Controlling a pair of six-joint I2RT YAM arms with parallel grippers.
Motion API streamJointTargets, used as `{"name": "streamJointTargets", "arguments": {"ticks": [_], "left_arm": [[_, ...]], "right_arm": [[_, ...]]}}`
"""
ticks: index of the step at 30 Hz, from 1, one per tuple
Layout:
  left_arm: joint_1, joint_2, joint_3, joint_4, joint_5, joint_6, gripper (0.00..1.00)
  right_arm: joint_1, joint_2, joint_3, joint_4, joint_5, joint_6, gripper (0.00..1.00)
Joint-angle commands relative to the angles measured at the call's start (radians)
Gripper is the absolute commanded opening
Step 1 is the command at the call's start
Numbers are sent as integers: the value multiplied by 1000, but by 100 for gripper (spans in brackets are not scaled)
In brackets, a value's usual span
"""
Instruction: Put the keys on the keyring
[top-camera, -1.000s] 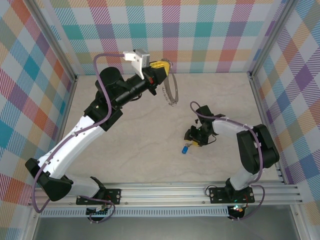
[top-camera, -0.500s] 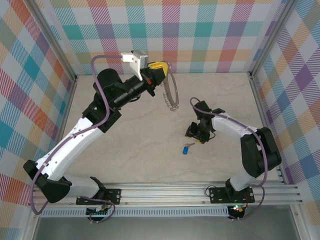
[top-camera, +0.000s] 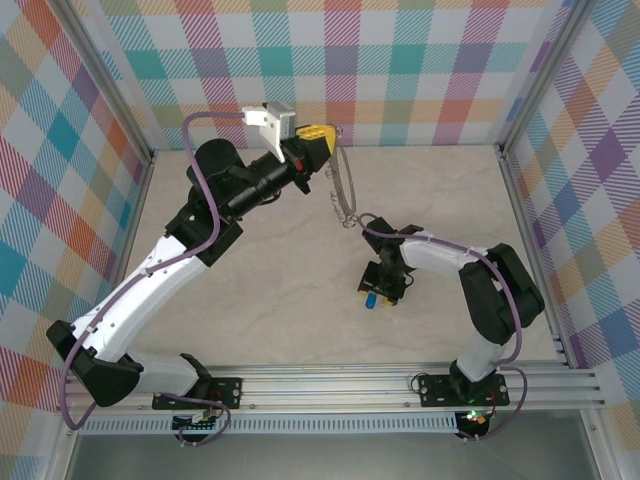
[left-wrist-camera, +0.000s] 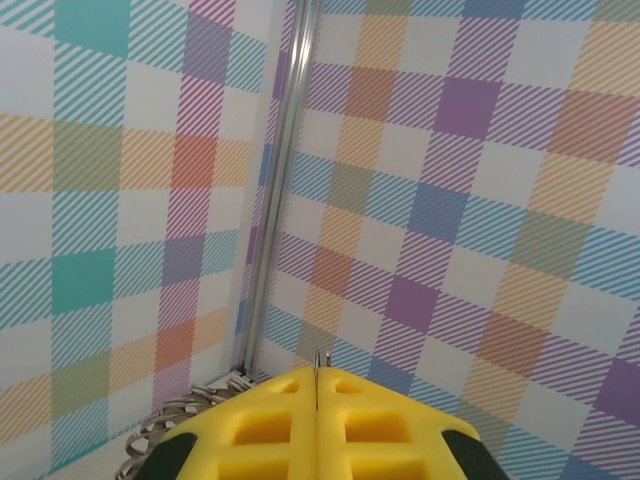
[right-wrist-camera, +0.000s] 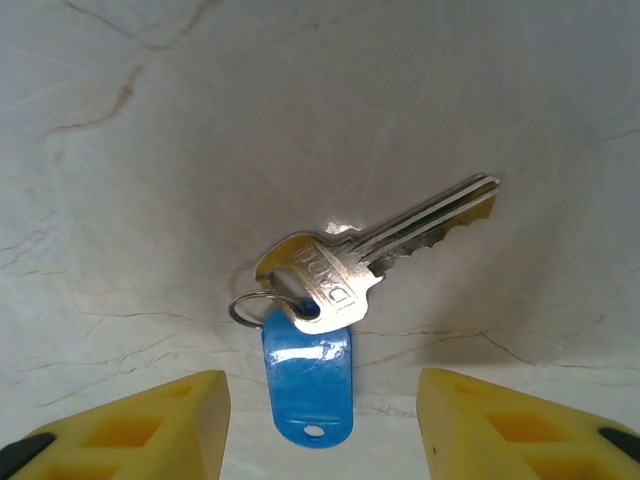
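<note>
The right gripper (right-wrist-camera: 320, 395), nearer the keys (right-wrist-camera: 318, 280), hangs low over the counter (right-wrist-camera: 150, 120) with jaws released. The blue tag (right-wrist-camera: 305, 370) lies between them, the blade (right-wrist-camera: 430, 215) pointing away and rightward. Well beyond the keys, the left gripper (top-camera: 318, 150) is clenched on the keyring (top-camera: 345, 190).

A pale, marble-veined desk (top-camera: 260, 290) lies between pastel checkered walls (top-camera: 400, 70); a ribbed aluminium rail (top-camera: 350, 385) runs along its near edge.
</note>
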Motion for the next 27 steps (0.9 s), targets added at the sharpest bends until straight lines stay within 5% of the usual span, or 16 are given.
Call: {"name": "streamJointTargets", "arguments": {"ticks": [1,11,27], "left_arm": [[-7,-39,-2,79,-10,15,0],[-7,-45,-10,82,-17,18,0],[-8,-56,-15,76,-34,25,0]], "right_arm": [[6,30,26,-9,13,33,52],[7,133,122,-12,25,-10,47],[-15,129,154,5,21,-310,16]]}}
